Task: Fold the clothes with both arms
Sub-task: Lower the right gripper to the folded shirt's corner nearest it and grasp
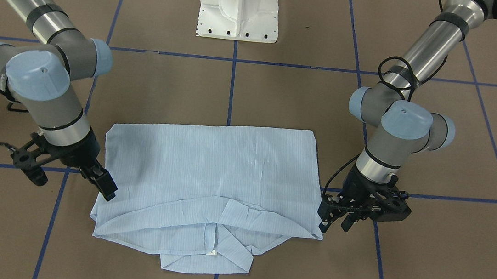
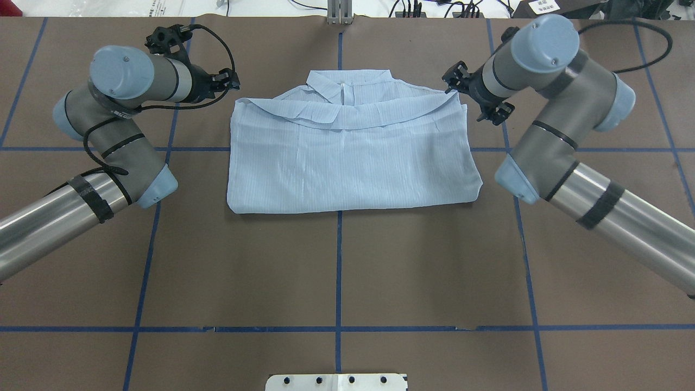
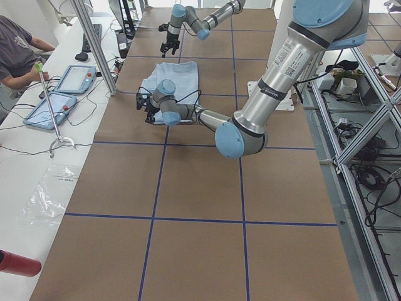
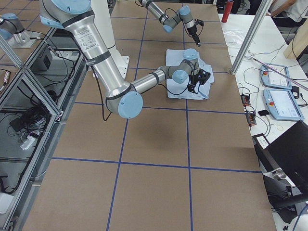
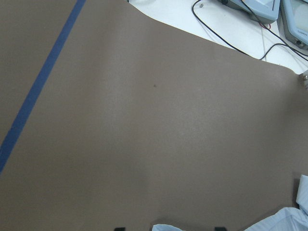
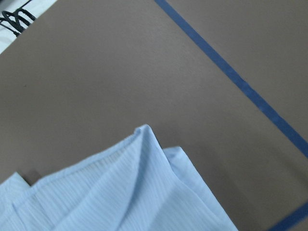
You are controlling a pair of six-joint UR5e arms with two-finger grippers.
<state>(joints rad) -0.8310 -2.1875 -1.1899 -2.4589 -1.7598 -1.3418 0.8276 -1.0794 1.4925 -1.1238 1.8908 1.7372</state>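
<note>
- You have one fold done, as I judge it: the shirt (image 2: 347, 157) lies flat as a wide rectangle. Its lower part is laid up over the body, and the collar (image 2: 347, 81) shows beyond the folded edge.
- The shirt lies on the worktop (image 2: 336, 260) at the middle of the edge far from the robot, well apart from both ends.
- The left gripper (image 1: 335, 218) stands at one far corner of the shirt. Its wrist view shows two dark fingertips (image 5: 219, 228) well apart with a scrap of cloth between them, so the jaws are open and pinch nothing.
- The right gripper (image 1: 105, 185) is at the opposite corner, one finger over the shirt's edge. Its jaws are apart, not closed on cloth.
- I think you have yet to bring the sides in or halve the shirt again.
- No container takes part here; the shirt lies directly on the worktop.
</note>
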